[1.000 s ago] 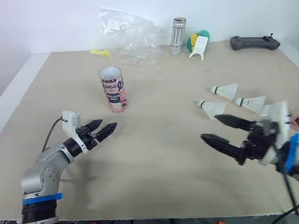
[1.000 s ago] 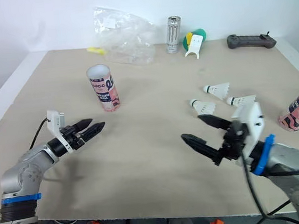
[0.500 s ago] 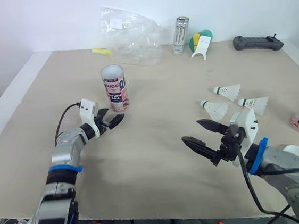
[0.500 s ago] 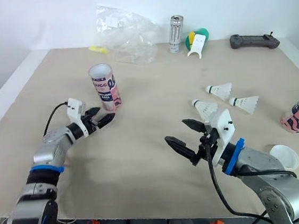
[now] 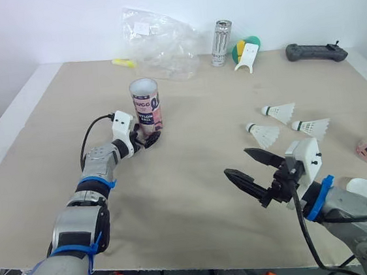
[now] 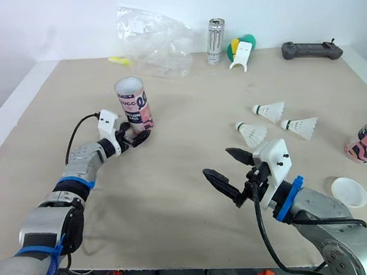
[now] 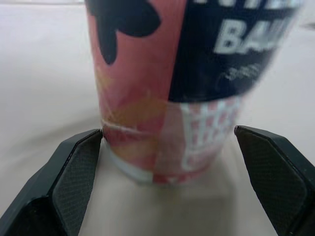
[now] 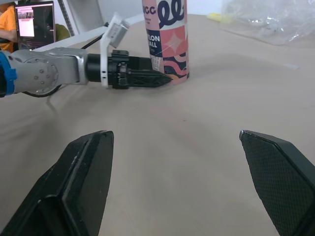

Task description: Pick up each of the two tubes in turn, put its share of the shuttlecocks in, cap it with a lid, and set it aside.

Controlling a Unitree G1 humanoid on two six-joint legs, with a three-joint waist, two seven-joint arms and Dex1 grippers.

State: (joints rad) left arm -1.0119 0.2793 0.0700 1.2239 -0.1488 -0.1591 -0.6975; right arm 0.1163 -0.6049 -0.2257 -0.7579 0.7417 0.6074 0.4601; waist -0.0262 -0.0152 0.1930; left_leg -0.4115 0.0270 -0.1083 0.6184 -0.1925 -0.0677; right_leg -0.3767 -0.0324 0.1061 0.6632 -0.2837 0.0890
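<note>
On the table (image 5: 192,97), with left gripper (image 5: 146,140) spread astride the tube (image 5: 145,102) and right gripper (image 5: 237,162) spread idle, close squarely, lift upright.

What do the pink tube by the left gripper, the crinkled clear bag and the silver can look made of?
Pink printed tube: probably cardboard, matte printed wrap, pale open rim. Crinkled clear bag: thin plastic film, see-through with glossy creases. Silver can: likely aluminium, metallic sheen, dark logo.
</note>
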